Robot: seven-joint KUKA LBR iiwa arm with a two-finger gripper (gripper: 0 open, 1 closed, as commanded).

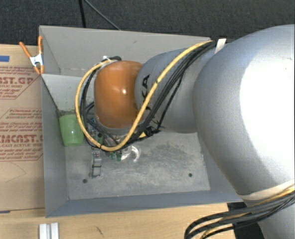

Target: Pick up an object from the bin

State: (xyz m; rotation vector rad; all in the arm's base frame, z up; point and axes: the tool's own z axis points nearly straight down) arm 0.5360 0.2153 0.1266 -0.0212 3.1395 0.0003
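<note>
Tool near pale green, perhaps translucent, block, by bin wall

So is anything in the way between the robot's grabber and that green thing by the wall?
Nothing I can see. The pale green block lies by the bin's left wall, close beside the gripper, with only bare floor showing between. A small clear thing lies on the gripper's other side.

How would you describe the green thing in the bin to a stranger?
Look in the grey metal bin, along its left wall. There, just left of the arm's orange cover, lies a pale green cylinder. It is the only pale green thing there.
</note>
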